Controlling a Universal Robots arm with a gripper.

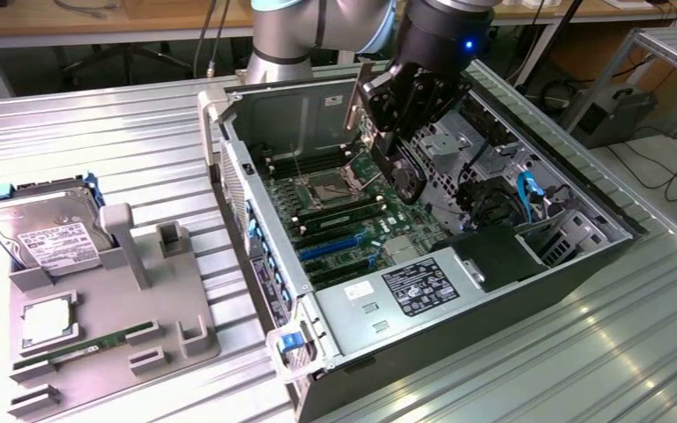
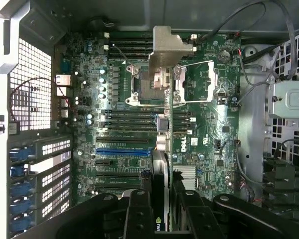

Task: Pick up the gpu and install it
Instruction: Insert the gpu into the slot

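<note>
Obs.: claw [image 1: 393,132] clenched on the gpu [image 1: 404,181], upper centre of the exterior frame. The card hangs on edge inside the open case [image 1: 256,229], over the motherboard [image 1: 351,220] and, as far as I can judge, clear of it. In the wrist view the gpu [image 2: 160,174] shows edge-on, gripped by the claw [image 2: 162,211], with its silver end bracket [image 2: 170,47] out over the CPU socket [image 2: 154,79].

Not seated: the blue slot [image 2: 122,149] lies bare on the board, also seen at centre of the exterior frame [image 1: 329,247].

At the left of the exterior frame, the hard drive [image 1: 42,231] and green memory stick [image 1: 85,342] sit in the grey holder [image 1: 138,308] on the table [image 1: 115,132], well apart from the work.

Risks, my judgement:
- The card's edge appears to run across the slot lines, not along them. Going down like this, it would land on board parts instead of entering a slot.
- The bracket hangs above the open socket. A low pass could catch the socket frame or its pins.
- The grip sits near the middle of a long card. Any knock could swing or twist it in the claw.
- The loose cables at the right of the case [image 1: 527,198] could snag.
</note>
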